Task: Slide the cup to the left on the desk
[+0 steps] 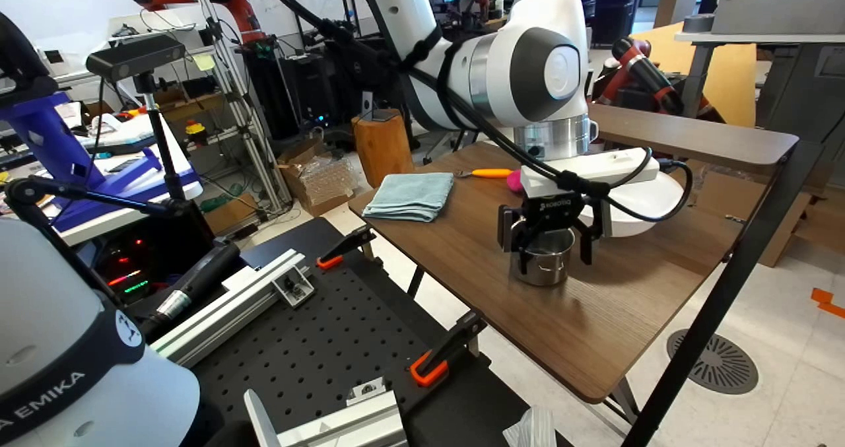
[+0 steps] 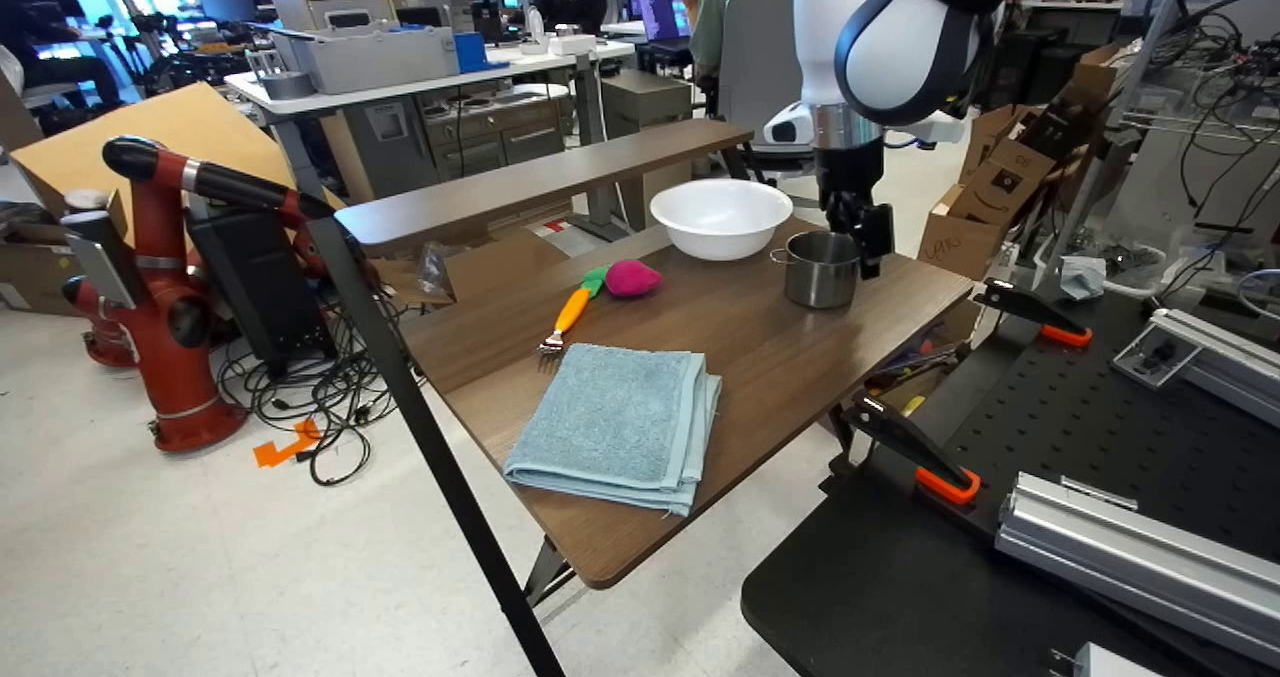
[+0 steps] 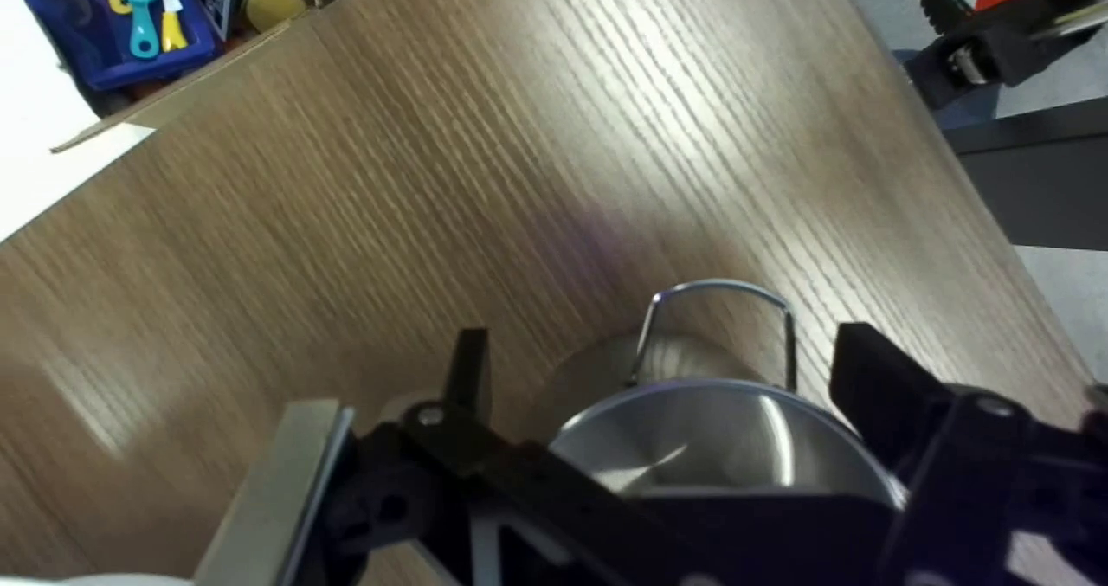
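Note:
The cup is a small shiny steel pot with wire handles, upright on the desk; it shows in both exterior views (image 1: 542,265) (image 2: 820,269) and in the wrist view (image 3: 736,439). The desk is a dark brown wooden tabletop (image 1: 455,255) (image 2: 770,377) (image 3: 346,179). My gripper (image 1: 556,255) (image 2: 870,252) (image 3: 665,340) is open and low over the cup, with its fingers on opposite sides of it. In the wrist view a gap shows beside the left finger; the right finger is close to the rim, and I cannot tell if it touches. The gripper body hides part of the cup.
A white bowl (image 1: 650,203) (image 2: 720,222) stands close to the cup. A folded blue towel (image 1: 412,196) (image 2: 620,417), an orange-handled fork (image 2: 573,309) and a pink item (image 2: 632,278) lie on the desk. A raised shelf (image 2: 540,182) runs along one side; a clamped black board (image 1: 317,341) adjoins.

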